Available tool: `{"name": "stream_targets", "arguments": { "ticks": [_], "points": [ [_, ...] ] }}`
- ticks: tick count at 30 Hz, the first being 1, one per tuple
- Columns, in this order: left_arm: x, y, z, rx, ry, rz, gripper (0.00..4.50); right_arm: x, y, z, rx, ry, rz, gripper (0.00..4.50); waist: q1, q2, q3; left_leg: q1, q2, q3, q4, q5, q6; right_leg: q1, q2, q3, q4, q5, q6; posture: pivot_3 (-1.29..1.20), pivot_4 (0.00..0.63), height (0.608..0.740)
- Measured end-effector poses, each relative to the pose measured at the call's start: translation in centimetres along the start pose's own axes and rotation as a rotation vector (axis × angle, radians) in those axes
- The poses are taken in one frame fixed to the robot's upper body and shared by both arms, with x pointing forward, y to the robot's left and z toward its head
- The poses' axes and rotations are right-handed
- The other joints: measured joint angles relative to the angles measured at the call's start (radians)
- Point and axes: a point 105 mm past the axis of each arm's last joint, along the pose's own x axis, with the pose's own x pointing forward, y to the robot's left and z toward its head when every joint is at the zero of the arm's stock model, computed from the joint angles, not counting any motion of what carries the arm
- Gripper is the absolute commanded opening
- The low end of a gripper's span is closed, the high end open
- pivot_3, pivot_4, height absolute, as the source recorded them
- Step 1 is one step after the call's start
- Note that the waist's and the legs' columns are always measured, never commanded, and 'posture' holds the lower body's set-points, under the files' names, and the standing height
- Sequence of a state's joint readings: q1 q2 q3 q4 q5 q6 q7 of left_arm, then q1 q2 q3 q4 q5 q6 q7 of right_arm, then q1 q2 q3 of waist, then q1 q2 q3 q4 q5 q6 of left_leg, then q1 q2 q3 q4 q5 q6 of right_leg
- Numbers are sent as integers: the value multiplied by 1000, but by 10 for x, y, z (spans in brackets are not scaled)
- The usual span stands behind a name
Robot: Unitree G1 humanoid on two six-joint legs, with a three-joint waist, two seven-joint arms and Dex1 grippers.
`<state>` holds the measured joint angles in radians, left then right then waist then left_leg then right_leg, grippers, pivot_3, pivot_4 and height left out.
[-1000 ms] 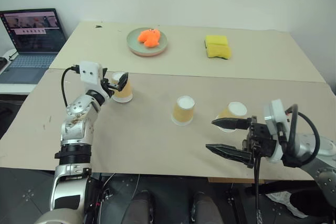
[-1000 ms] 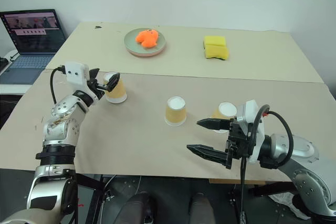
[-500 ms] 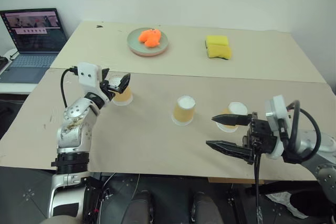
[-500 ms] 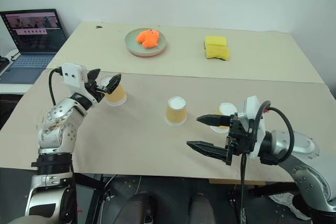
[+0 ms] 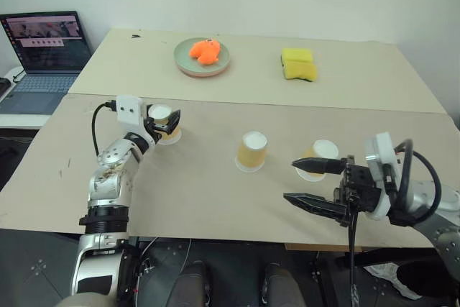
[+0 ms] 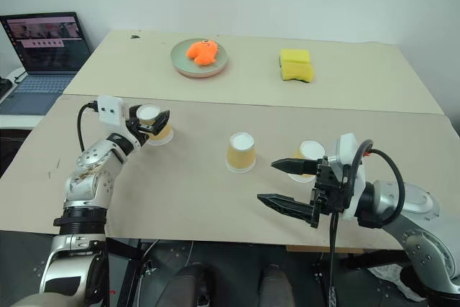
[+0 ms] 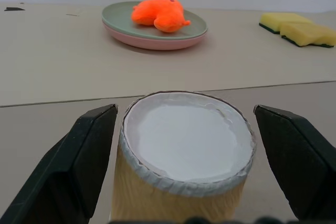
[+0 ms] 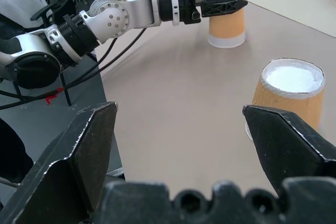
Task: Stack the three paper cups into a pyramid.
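Note:
Three paper cups stand upside down on the near table. My left gripper is open around the left cup, one finger on each side near its top, with small gaps showing. The middle cup stands alone at the table's centre. The right cup is partly behind the upper finger of my right gripper. That gripper is open and empty near the front edge, pointing left. The right wrist view shows the middle cup close and the left cup farther off.
On the far table sit a green plate with an orange toy and yellow sponge blocks. A laptop stands open on a side surface at the far left. A seam runs between the two tables.
My left gripper has sunk a little, so its fingers sit lower around the left cup. The cups and my right gripper have stayed put.

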<state>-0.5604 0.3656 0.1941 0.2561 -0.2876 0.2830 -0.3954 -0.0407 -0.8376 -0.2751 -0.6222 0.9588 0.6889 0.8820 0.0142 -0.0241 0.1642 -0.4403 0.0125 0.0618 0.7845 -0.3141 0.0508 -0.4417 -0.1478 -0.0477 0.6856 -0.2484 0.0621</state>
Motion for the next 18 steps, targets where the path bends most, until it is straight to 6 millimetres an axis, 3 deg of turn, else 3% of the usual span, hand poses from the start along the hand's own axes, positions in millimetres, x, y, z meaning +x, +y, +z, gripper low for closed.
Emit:
{"name": "stream_targets", "arguments": {
  "ticks": [2, 4, 6, 15, 18],
  "points": [
    [2, 1, -2, 10, 5, 3, 4182, -1, 0, 0, 3, -1, -7, 4500, 0, 0, 0, 0, 0, 0, 0, 0, 0, 0, 0, 0, 0, 0, 0, 0, 150, 673],
    [6, -3, -2, 9, -1, -15, 3663, -1, -1, 0, 2, -1, -13, 4500, 0, 0, 0, 0, 0, 0, 0, 0, 0, 0, 0, 0, 0, 0, 0, 0, 150, 673],
    [8, -6, 1, 17, -16, -25, 2873, -1, -1, 0, 2, -1, -17, 4500, 0, 0, 0, 0, 0, 0, 0, 0, 0, 0, 0, 0, 0, 0, 0, 0, 150, 673],
    [11, -12, 11, 95, -21, -81, 2873, -2, -1, -1, 4, 0, -19, 4500, 0, 0, 0, 0, 0, 0, 0, 0, 0, 0, 0, 0, 0, 0, 0, 0, 150, 673],
    [13, -30, 24, 125, -43, -217, 2873, -2, -1, 1, -4, -2, -15, 4500, 2, 0, 0, 0, 0, 0, 0, 0, 0, 0, 0, 0, 0, 0, 0, 0, 150, 673]
  ]
}}
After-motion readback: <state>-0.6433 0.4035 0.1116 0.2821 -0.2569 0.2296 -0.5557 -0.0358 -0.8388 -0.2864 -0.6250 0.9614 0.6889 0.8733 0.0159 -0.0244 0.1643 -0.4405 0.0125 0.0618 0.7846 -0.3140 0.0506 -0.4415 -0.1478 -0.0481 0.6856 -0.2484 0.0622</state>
